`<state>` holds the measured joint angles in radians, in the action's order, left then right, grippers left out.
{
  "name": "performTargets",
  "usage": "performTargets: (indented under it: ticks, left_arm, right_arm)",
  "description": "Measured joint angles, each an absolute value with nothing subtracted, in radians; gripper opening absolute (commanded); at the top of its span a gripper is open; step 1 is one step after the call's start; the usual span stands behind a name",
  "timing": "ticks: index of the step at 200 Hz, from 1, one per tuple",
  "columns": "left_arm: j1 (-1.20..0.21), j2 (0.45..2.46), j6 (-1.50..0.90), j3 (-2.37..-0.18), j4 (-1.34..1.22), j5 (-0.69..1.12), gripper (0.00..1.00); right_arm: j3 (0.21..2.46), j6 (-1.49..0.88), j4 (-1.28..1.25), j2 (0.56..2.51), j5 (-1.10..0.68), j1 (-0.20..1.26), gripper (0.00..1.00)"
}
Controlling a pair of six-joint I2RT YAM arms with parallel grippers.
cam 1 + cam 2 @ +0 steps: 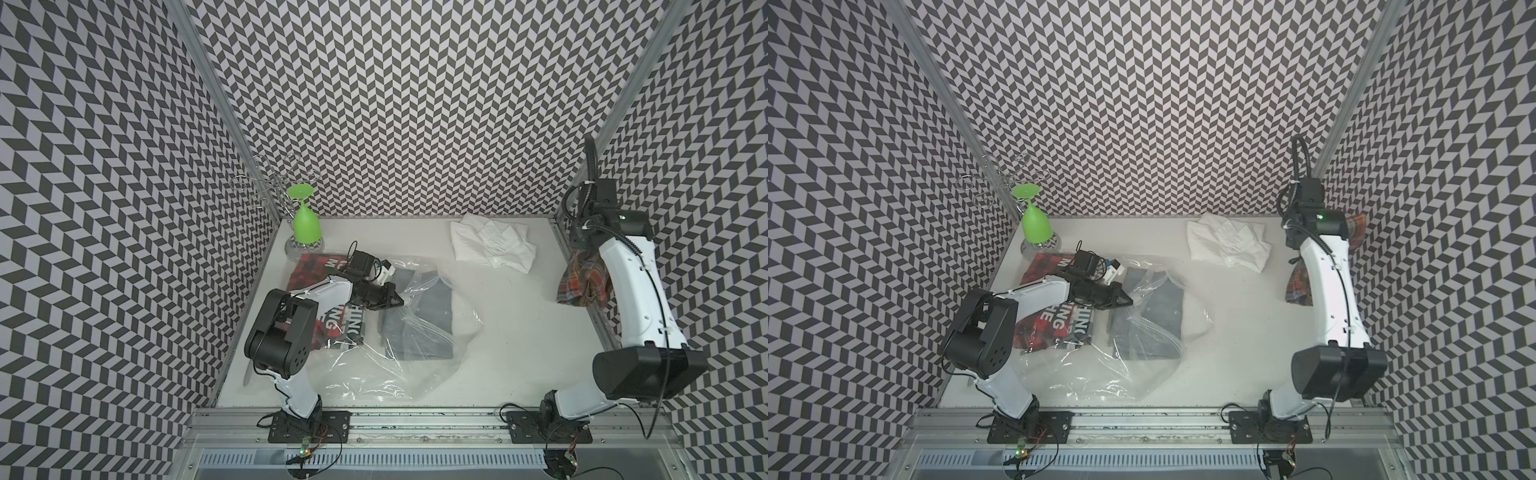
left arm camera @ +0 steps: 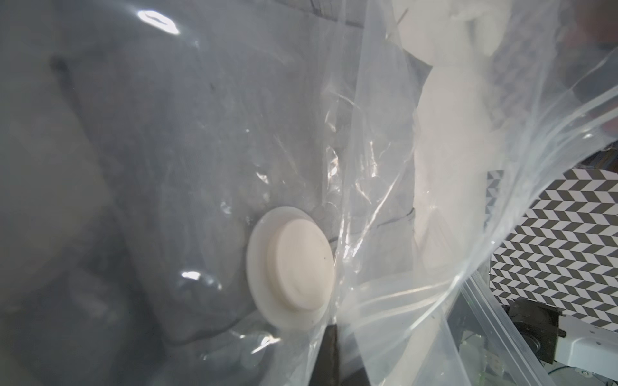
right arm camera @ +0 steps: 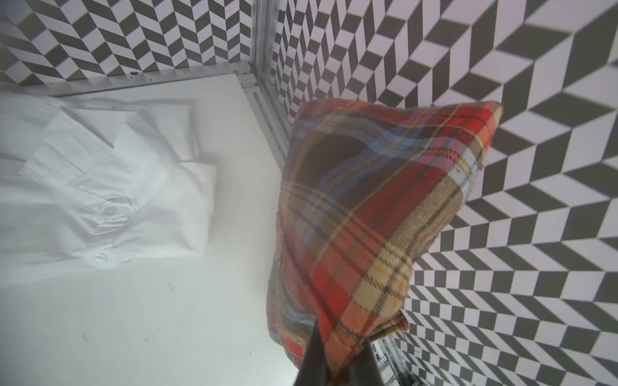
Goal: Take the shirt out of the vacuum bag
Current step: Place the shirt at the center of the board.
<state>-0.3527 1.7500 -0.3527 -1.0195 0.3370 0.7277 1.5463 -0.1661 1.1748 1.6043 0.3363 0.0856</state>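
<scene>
The vacuum bag (image 1: 399, 357) (image 1: 1100, 365) lies crumpled on the left half of the white table (image 1: 519, 353). A grey folded garment (image 1: 419, 328) shows through its plastic. My left gripper (image 1: 397, 300) (image 2: 334, 361) is shut on a fold of the bag beside the round white valve (image 2: 294, 270). A red plaid shirt (image 1: 584, 282) (image 3: 378, 214) hangs in the air at the right edge, clear of the bag. My right gripper (image 3: 337, 364) is shut on it. In both top views the right arm hides that gripper.
A crumpled white shirt (image 1: 492, 245) (image 3: 100, 187) lies at the back right. A red and black printed cloth (image 1: 332, 320) sits under my left arm. A green glass (image 1: 306, 224) hangs upside down on a wire rack (image 1: 266, 183) in the back left corner.
</scene>
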Motion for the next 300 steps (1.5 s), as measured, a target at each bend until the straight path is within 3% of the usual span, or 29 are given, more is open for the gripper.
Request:
performTargets:
  ticks: [42, 87, 121, 184, 246, 257, 278, 300]
  left_arm:
    - [-0.353, 1.750, -0.353, -1.019, 0.337, 0.728, 0.00]
    - [-0.353, 1.750, -0.353, -1.019, 0.337, 0.728, 0.00]
    - [-0.353, 1.748, -0.353, -1.004, 0.333, 0.728, 0.00]
    - [-0.346, 1.697, -0.352, -0.945, 0.332, 0.728, 0.00]
    - [-0.318, 1.671, -0.346, -0.937, 0.340, 0.727, 0.00]
    - [-0.318, 1.671, -0.345, -0.933, 0.340, 0.727, 0.00]
    - [-0.318, 1.670, -0.341, -0.923, 0.342, 0.727, 0.00]
    - [-0.318, 1.670, -0.340, -0.923, 0.342, 0.725, 0.00]
  right_arm:
    - [1.653, -0.101, 1.172, 1.505, 0.414, -0.097, 0.00]
    - [1.785, -0.047, 1.175, 1.531, 0.537, -0.099, 0.00]
    - [1.818, -0.014, 1.165, 1.652, 0.656, 0.043, 0.00]
    - [1.600, -0.062, 1.143, 2.027, 0.672, 0.367, 0.00]
    - [1.489, -0.170, 1.109, 2.005, 0.553, 0.570, 0.01]
    - [1.444, -0.188, 1.095, 1.976, 0.527, 0.583, 0.09]
    - [1.349, -0.218, 1.058, 1.921, 0.463, 0.595, 0.49]
    - [1.272, -0.244, 1.031, 1.873, 0.387, 0.600, 0.74]
